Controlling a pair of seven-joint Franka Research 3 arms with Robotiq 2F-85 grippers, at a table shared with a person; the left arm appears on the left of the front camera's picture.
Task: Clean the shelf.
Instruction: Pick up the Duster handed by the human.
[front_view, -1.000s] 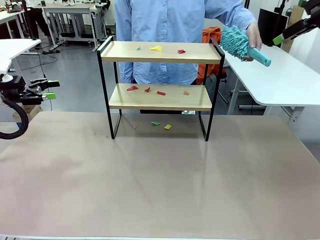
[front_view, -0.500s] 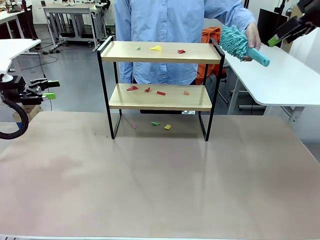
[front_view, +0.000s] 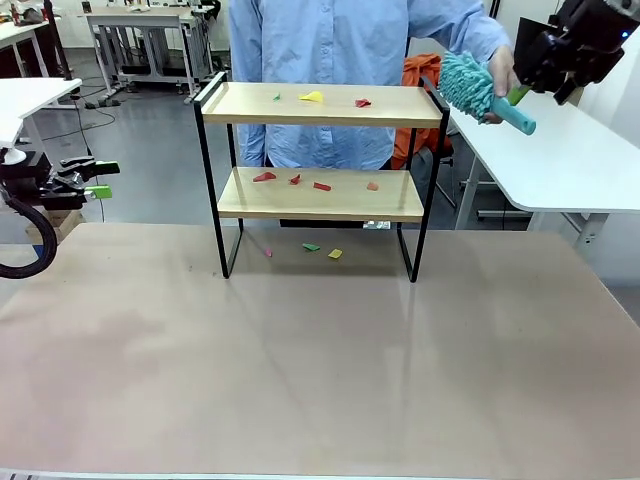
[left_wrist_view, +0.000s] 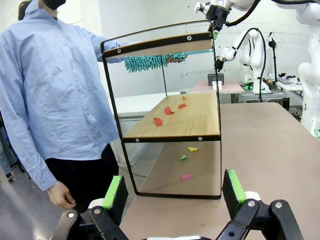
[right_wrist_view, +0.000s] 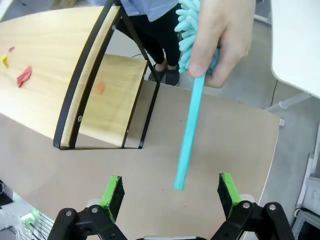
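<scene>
Shelf: the shelf (front_view: 392, 108) stands upright at the far middle of the tan table (front_view: 320, 370), with two light wooden boards in a thin black frame
Top board: a yellow scrap (front_view: 312, 97), a red scrap (front_view: 362, 102) and a green speck (front_view: 277, 97) lie on it, apart from one another
Lower board: three red bits (front_view: 264, 176) and an orange scrap (front_view: 372, 185) lie in a loose row
Under the shelf: a pink bit (front_view: 267, 252), a green bit (front_view: 311, 246) and a yellow bit (front_view: 335, 253) lie on the table between the frame's legs
Person: stands just behind the shelf in a light blue shirt (front_view: 330, 60)
Duster: a teal duster (front_view: 468, 84) with a fluffy head is held in the person's hand (front_view: 503, 70), raised just beside the shelf's right end at about top-board height, head toward the shelf
Right gripper: the right gripper (right_wrist_view: 169, 190) is up at the free end of the duster's handle (right_wrist_view: 189, 135); its fingers stand wide apart, and the handle's tip hangs between the green pads (right_wrist_view: 226, 186) with a gap on each side
Left gripper: the left gripper (left_wrist_view: 173, 189) hangs low beyond the table's left edge, well apart from the shelf, facing its end; its fingers are spread wide with nothing between them
</scene>
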